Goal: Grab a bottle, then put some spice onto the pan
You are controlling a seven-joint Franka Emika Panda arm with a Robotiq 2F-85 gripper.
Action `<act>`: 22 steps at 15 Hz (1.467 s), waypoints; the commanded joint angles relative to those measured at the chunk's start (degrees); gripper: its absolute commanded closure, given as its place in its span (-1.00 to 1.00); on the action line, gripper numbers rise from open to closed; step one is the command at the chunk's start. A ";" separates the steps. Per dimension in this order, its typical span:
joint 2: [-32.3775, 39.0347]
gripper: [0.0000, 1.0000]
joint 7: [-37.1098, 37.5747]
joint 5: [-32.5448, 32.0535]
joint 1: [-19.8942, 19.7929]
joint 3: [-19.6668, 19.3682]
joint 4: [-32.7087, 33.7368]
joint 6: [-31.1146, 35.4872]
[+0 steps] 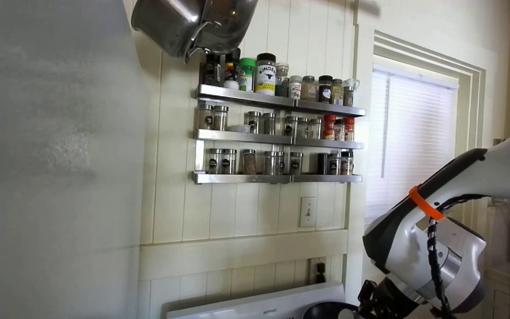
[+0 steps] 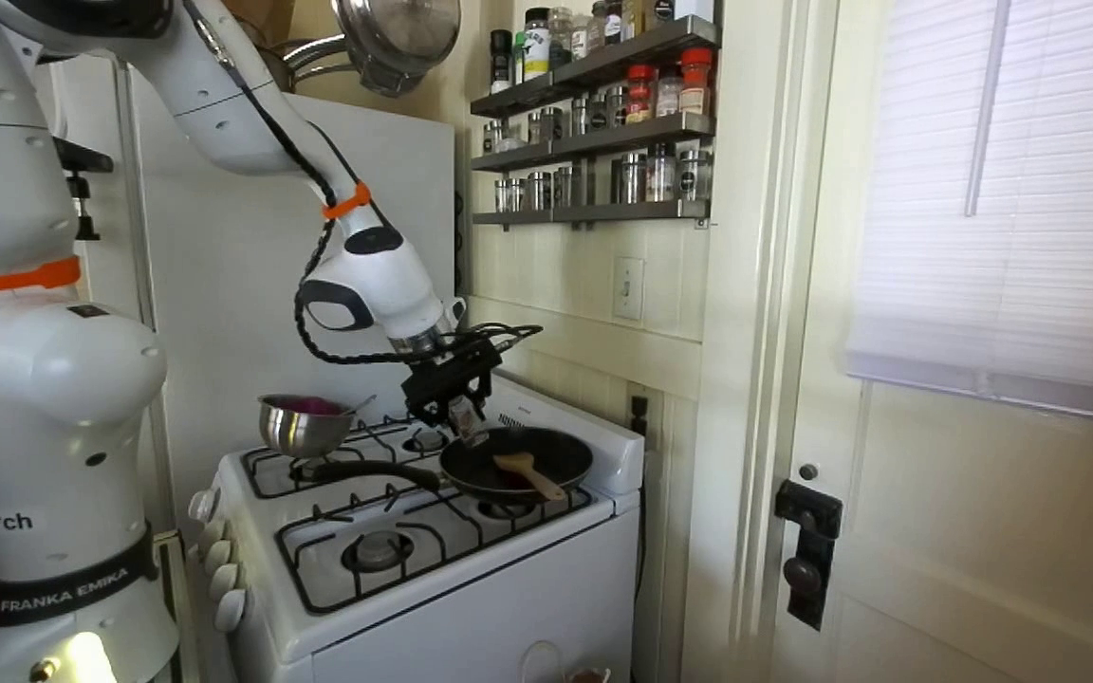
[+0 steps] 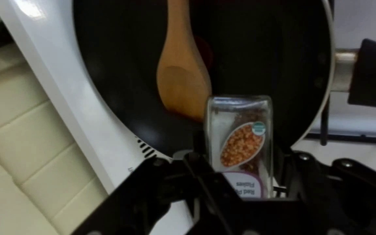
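Note:
My gripper (image 2: 461, 406) is shut on a clear square spice bottle (image 2: 468, 423) and holds it tilted at the pan's rim in an exterior view. In the wrist view the jaws (image 3: 241, 150) close on both sides of the bottle (image 3: 259, 111). Its label shows red flakes, with the lettering upside down. One glass end shows; the other is hidden by the gripper. The black pan (image 2: 556, 446) sits on the stove, and fills much of the wrist view (image 3: 119, 65). Only its rim (image 1: 326, 308) shows in an exterior view, beside the partly cut-off gripper (image 1: 365, 301).
A wooden spoon (image 2: 529, 474) lies in the pan. A steel bowl (image 2: 300, 429) stands on the stove (image 2: 271, 569) near the pan's handle (image 2: 376, 469). The stove's back panel (image 2: 594, 427) rises behind the pan. Spice shelves (image 1: 246, 178) hang on the wall, with steel pots (image 1: 171, 26) above.

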 commanded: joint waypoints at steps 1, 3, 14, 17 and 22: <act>3.43 0.55 -0.38 -9.91 -2.52 -0.11 -0.10 -6.92; 4.80 0.55 0.76 -16.87 -3.20 1.57 -0.18 -4.39; -7.44 0.55 -2.48 -10.13 0.52 8.15 -0.31 11.48; -15.39 0.55 -6.06 -2.92 3.88 6.82 -0.48 7.58; -20.37 0.55 -10.03 3.26 1.97 2.49 0.02 -10.86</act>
